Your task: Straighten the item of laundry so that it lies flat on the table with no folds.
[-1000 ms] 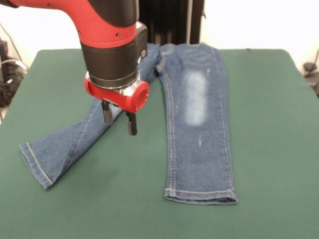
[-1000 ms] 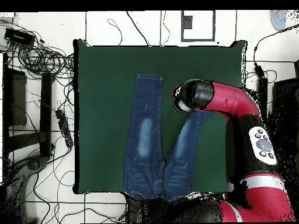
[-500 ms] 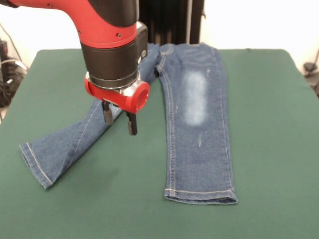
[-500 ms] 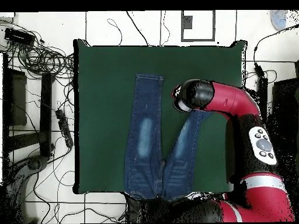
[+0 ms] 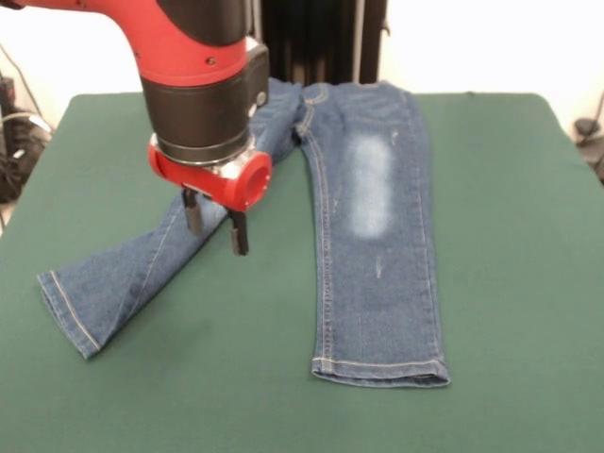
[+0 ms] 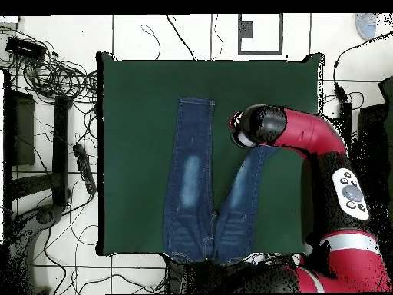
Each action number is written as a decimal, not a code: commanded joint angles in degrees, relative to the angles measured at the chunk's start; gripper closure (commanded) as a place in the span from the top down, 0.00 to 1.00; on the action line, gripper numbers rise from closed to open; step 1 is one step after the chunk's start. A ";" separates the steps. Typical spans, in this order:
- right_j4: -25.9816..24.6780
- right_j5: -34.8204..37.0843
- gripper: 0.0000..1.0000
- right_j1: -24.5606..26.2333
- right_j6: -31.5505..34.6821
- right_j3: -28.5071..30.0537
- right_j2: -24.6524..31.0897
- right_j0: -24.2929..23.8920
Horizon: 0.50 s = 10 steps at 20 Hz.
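1. One pair of blue jeans (image 5: 373, 217) lies spread on the dark green bench (image 5: 510, 283), waistband at the far edge beside the robot's pedestal, seen from the front camera.
2. Sawyer's red and black arm (image 5: 193, 75) reaches down over the bench, its claw (image 5: 215, 225) hanging released, two dark fingers apart with nothing between them.
3. Directly under and behind the claw runs one trouser leg (image 5: 132, 269), angled away from the other; one finger shows against the denim, the other against green cloth just beside the leg's edge. Whether the fingertips touch the fabric cannot be told.
4. That leg's hem (image 5: 66, 316) lies well beyond the claw, nearer the front camera and out toward the bench's side.
5. On the claw's other side, the second leg (image 5: 377, 283) lies straight and flat, a pale faded patch (image 5: 370, 184) on the thigh, its hem toward the front camera.
6. From overhead, the jeans (image 6: 196, 188) form a narrow V, the claw's end (image 6: 239, 127) hanging over about the middle of the splayed leg, the arm (image 6: 307, 138) stretching back from it to the base.
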 commanded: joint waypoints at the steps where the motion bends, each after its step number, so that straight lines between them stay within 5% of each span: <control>1: 0.36 -4.56 1.00 -1.37 -4.24 6.00 6.31 -0.86; 10: -2.22 -7.97 1.00 -2.47 -4.65 10.00 5.63 -2.39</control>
